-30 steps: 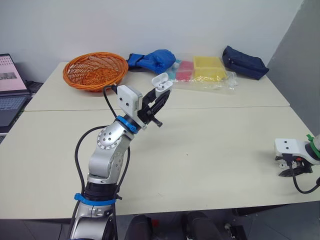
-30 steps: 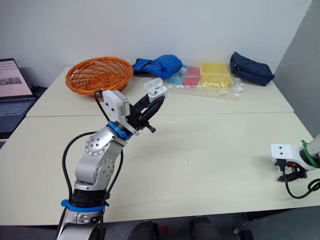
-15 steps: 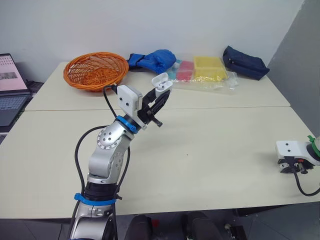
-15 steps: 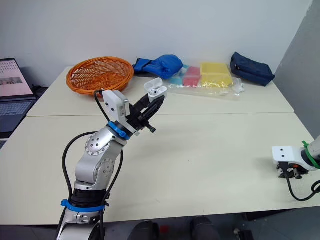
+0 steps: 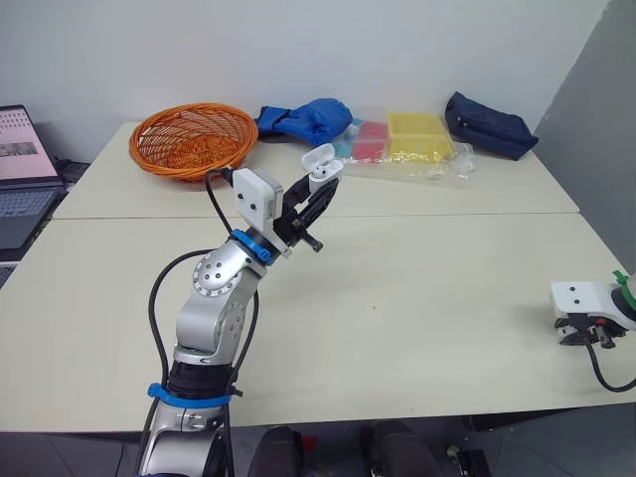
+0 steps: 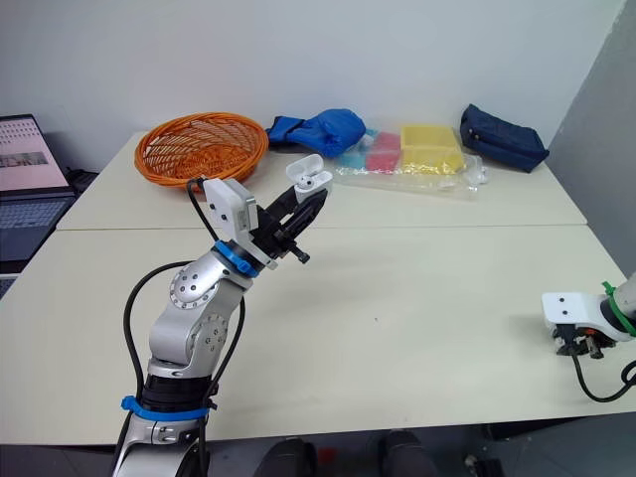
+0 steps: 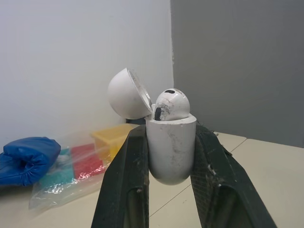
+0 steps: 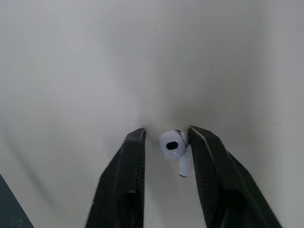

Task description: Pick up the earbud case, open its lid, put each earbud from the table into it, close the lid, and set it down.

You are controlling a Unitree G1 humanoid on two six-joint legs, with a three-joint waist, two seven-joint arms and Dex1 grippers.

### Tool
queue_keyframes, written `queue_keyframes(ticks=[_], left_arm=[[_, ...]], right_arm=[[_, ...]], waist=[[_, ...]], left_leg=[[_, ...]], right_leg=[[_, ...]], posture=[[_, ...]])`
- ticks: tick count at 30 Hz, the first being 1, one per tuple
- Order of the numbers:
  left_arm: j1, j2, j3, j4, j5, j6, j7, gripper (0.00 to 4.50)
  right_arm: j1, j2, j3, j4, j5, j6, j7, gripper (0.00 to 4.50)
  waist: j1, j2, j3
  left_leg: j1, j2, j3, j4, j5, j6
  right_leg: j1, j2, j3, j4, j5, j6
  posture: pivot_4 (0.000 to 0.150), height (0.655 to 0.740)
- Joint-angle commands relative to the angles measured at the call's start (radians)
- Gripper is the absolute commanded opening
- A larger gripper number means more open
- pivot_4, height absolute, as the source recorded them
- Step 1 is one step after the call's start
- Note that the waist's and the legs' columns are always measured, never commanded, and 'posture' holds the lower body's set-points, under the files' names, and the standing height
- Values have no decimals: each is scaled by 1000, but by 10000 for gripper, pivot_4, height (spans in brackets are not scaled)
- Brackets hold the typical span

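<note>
L gripper (image 5: pixel 316 194) is up above the table (image 5: pixel 417 288), clamped on the case (image 7: pixel 171 147). Case held roughly upright, lid (image 7: pixel 124 93) hinged open, one earbud (image 7: pixel 172 103) seated inside. R gripper (image 8: pixel 166 131) is low near the table's right front edge, fingers apart, w/ the 2nd earbud (image 8: pixel 173 145) lying between them on the tabletop, close to one finger, gap to the other.

White wall (image 5: pixel 298 50) behind two cream tables (image 5: pixel 447 288) set edge to edge, grey panel (image 5: pixel 596 119) right, open laptop (image 5: pixel 20 169) far left.
</note>
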Motion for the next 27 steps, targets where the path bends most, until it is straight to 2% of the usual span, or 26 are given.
queue_keyframes(ticks=[1, 5, 10, 12, 14, 16, 19, 23, 27], left_arm=[[-20, 2, 4, -30, -4, -12, 4, 7630], [-28, -2, 1, -21, -2, -17, 5, 7630], [-39, -7, 3, -4, -1, -28, 2, 7630], [-47, -6, 5, 8, -2, -36, -4, 7630], [-61, -15, 18, 30, -13, -39, 3, 7630], [-84, -14, 26, 68, -9, -59, -3, 7630], [-105, -20, 36, 106, -14, -73, -6, 7630], [-112, -26, 31, 160, -28, -89, -43, 7630], [-110, -30, 32, 175, -50, -78, -78, 7630]], right_arm=[[1, -14, 3, 32, -34, -42, -14, 3654], [-25, -3, 6, 65, -55, -84, -38, 3654], [-49, 34, -28, 3, 18, -13, 14, 3654], [-81, 87, -75, -148, 138, 179, 79, 3654], [-138, 180, -137, -306, 231, 484, 24, 3654], [-209, 321, -235, -454, 355, 735, -112, 3654], [-311, 538, -406, -615, 494, 1000, -372, 3654], [-341, 828, -554, -832, 624, 1086, -669, 3654], [-345, 969, -592, -947, 696, 1141, -844, 3654]], waist=[[0, 0, 0], [0, 0, 0], [0, 0, 0], [-11, 0, 0], [-28, 0, 0], [-32, 1, 1], [-26, 1, 1], [-2, 1, 1], [7, 2, 1]], left_leg=[[0, 0, 0, 0, 0, 0], [0, 0, 0, 0, 0, 0], [0, 0, 0, 1, 0, 0], [1, 0, 1, 0, 0, 0], [2, 0, 0, 0, 0, 0], [3, 1, -3, 0, 0, 0], [2, 1, -6, 0, 1, -1], [-3, 2, -6, -1, 1, -2], [-10, 0, -6, -1, 1, -3]], right_leg=[[0, 0, 0, 0, 0, 0], [0, 0, 0, 0, 0, 0], [0, 0, 1, 0, 0, 0], [0, 0, 1, 0, 0, 0], [0, 1, 3, 2, 1, 1], [-1, 3, 3, 4, 3, 0], [-4, 4, 1, 12, 1, -2], [-10, 4, -1, 16, -2, -5], [-15, 2, -3, 15, -3, -5]], posture=[[1500, 7400], [1500, 7400], [1500, 7400], [1500, 7400], [1500, 7400], [1500, 7400], [1500, 7400], [1500, 7400], [1500, 7400]])
